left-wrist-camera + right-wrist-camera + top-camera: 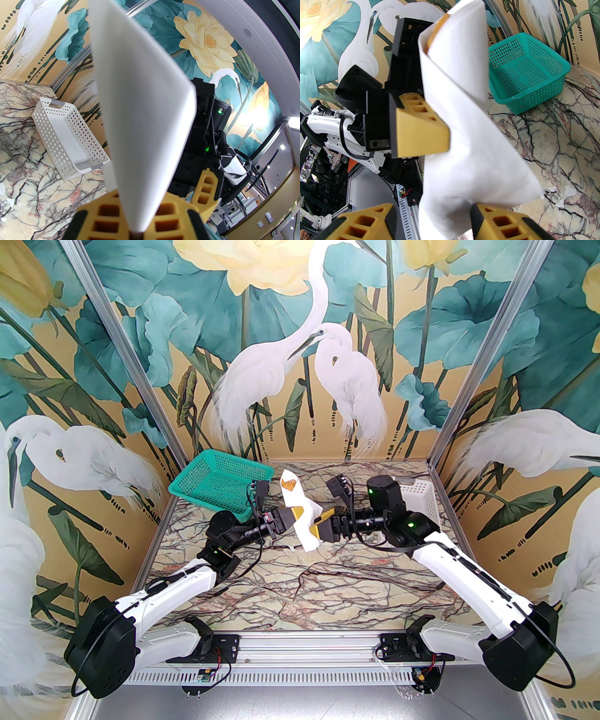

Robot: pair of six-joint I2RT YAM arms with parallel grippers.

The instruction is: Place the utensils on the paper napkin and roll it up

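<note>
Napkin roll (309, 537) upright in the air
Left gripper (296, 517) pinches its middle; right gripper (321, 528) gapes around its lower end.

Enclosed on three sides by mural panels (422, 324) of white egrets, teal lotus leaves and pale yellow blossoms on an ochre ground, joined at the back corners by slim aluminium posts (140, 369). Floored with a glossy marble-patterned tabletop (328, 582), cream, veined in black and rust. Beyond the enclosure, lit by small bright ceiling lights (282, 147).
</note>
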